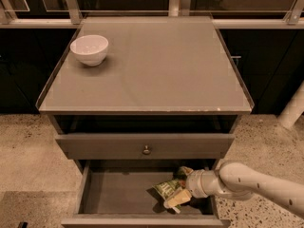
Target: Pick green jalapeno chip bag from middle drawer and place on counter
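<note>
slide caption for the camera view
A white bowl on glossy grey counter; gripper at the crinkled green chip bag in the open grey-brown middle drawer

Bowl (pixel 89 49) is sitting back-left on the counter (pixel 161 65); chip bag (pixel 166 189) is lying right-side in the middle drawer (pixel 118 194), gripper (pixel 180 186) right against it.

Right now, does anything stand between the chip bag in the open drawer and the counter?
The knobbed drawer front and the counter rim lie between them. The gripper is at the green jalapeno chip bag in the middle drawer.
</note>
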You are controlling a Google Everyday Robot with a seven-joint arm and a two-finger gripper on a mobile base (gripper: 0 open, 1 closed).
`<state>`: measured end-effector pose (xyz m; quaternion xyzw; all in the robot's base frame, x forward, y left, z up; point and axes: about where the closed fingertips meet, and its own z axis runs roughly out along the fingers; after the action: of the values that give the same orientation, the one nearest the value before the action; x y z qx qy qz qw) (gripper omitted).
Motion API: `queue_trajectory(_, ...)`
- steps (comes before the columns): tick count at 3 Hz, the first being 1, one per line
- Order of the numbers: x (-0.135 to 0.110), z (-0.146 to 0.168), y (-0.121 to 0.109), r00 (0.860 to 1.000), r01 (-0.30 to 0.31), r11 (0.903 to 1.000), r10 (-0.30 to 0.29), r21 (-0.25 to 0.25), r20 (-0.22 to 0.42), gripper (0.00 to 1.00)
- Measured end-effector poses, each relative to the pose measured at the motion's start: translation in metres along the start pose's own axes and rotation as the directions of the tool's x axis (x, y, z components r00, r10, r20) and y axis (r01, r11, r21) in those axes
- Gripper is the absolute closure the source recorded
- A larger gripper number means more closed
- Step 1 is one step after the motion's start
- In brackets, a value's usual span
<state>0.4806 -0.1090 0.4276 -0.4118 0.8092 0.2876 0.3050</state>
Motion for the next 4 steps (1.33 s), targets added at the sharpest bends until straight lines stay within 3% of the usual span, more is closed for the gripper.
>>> queue_trajectory(2,0.018,0.031,-0.009,0.997,-0.014,0.9998,0.013,-0.012,-0.070,0.03)
queue_trajectory(3,0.019,0.032,-0.009,0.997,-0.014,0.9998,0.013,-0.013,-0.073,0.20)
queue_trajectory(4,0.019,0.032,-0.009,0.997,-0.014,0.9998,0.013,-0.013,-0.073,0.43)
